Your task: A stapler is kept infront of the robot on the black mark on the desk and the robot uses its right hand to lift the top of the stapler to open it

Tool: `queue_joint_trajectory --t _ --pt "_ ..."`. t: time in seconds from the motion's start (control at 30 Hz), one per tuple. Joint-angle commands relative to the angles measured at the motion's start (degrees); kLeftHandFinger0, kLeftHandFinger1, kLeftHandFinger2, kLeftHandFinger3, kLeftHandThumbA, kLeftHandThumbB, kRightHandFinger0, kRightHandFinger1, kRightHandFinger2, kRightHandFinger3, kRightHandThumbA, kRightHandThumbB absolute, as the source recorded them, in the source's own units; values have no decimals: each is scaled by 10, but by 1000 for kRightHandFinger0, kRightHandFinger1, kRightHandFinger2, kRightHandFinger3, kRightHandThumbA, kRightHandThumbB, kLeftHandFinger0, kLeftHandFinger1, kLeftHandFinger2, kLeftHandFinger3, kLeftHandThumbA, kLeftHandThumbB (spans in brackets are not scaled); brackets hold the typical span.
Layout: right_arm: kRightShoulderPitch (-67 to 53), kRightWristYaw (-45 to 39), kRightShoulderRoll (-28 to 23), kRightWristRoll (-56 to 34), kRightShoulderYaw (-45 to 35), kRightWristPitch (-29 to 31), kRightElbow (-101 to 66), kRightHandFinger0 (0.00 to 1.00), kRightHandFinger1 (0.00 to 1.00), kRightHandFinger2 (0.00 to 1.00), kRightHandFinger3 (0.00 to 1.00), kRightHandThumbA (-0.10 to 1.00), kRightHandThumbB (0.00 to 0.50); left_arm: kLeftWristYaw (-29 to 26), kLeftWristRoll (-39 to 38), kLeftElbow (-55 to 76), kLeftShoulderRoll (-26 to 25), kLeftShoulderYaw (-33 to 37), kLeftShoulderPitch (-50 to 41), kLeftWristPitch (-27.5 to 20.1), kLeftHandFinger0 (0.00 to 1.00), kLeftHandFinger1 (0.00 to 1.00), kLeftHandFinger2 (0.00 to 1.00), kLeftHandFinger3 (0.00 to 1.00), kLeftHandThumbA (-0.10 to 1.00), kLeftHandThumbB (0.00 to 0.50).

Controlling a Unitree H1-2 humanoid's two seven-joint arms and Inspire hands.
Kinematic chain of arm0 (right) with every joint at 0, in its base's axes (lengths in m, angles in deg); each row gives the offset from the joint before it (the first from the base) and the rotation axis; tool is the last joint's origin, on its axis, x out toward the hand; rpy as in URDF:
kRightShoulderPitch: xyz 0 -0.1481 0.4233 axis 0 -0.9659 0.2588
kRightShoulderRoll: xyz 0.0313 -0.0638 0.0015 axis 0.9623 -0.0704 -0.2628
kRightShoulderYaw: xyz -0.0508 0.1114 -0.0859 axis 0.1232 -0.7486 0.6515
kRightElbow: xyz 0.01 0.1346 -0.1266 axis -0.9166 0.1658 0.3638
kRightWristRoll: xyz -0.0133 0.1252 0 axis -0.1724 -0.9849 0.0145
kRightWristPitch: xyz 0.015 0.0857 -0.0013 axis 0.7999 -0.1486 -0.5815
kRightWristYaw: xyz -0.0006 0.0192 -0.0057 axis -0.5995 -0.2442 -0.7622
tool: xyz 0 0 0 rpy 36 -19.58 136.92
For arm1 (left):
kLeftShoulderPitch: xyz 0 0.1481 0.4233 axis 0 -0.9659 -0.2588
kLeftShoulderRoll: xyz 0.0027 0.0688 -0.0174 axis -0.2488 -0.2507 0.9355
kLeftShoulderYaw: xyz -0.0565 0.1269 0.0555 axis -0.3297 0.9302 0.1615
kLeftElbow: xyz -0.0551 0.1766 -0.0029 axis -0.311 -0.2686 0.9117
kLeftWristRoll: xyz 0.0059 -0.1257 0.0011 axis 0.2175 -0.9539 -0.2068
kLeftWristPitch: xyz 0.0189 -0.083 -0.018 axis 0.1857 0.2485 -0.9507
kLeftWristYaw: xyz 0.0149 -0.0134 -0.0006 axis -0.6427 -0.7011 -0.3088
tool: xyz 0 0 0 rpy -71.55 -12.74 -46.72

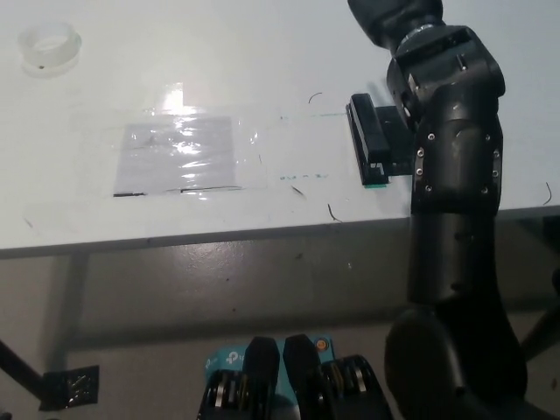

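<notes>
On the desk (262,52), right of centre: stapler (368,140), long axis running away from the robot, in full view just left of the right arm (455,175). Right hand mostly out of frame at top; grip cannot be told. Left hand not visible.
</notes>
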Motion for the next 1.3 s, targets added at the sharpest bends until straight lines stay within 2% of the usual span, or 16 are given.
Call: queue_joint_trajectory --t 0.0,0.1,0.13,0.2,0.33,0.43,0.5,0.53,0.63,0.67,0.83,0.9,1.0,1.17,1.2,1.27 --pt "0 -25 -2 2 3 7 -26 754 834 882 1000 1000 166 0 -8 21 -12 -2 -6 1 342 429 594 741 1000 208" --pt "-49 -37 -8 10 21 -15 -74 780 844 887 1000 1000 136 -5 -5 25 -14 -3 -4 6 337 434 595 771 1000 201" --pt "-73 -53 -17 10 33 -32 -94 778 848 897 1000 1000 105 -3 -4 21 -15 -2 -3 0 335 431 593 771 1000 209" --pt "-115 -71 -32 15 57 -56 -135 787 820 849 993 1000 61 -2 -3 21 -18 -2 -2 2 364 447 615 785 1000 212" --pt "-207 -76 -78 18 120 -62 -221 727 745 757 902 953 32 2 -6 19 -24 -2 0 3 382 454 612 761 1000 208" --pt "-297 -66 -131 28 161 -62 -297 554 575 620 756 780 33 7 -11 16 -26 -3 -1 -1 388 456 609 758 1000 200" --pt "-341 -47 -150 50 172 -62 -333 502 515 559 675 641 29 3 -8 15 -27 -3 0 1 389 450 602 747 1000 211" --pt "-355 -45 -156 54 175 -62 -343 487 501 558 672 632 14 5 -10 11 -28 -3 2 0 383 443 593 736 1000 211" --pt "-408 -84 -181 100 177 -57 -350 560 561 619 720 617 0 4 -12 23 -28 -1 0 14 379 455 608 743 1000 217" --pt "-419 -97 -186 107 178 -43 -344 534 556 619 721 608 0 1 -10 27 -28 -2 -1 16 377 457 613 751 1000 221" --pt "-477 -156 -219 212 212 43 -294 556 565 616 723 599 0 5 -12 15 -30 -2 3 4 358 444 607 771 1000 215" --pt "-494 -173 -230 252 230 82 -265 515 531 595 724 612 0 4 -11 16 -30 -2 4 6 356 439 597 750 1000 235" --pt "-518 -164 -231 294 240 110 -226 497 493 565 715 571 31 2 -9 17 -32 -2 6 8 357 435 592 744 1000 232" --pt "-532 -160 -235 377 263 216 -130 423 446 511 658 512 12 1 -11 21 -32 -5 7 13 370 433 589 739 994 229" --pt "-534 -151 -234 397 267 242 -97 431 451 507 651 498 41 1 -14 19 -32 -6 9 13 367 428 580 733 988 238" --pt "-532 -142 -231 410 265 273 -61 447 455 500 639 496 58 2 -11 21 -34 -5 9 14 370 432 583 737 999 237"
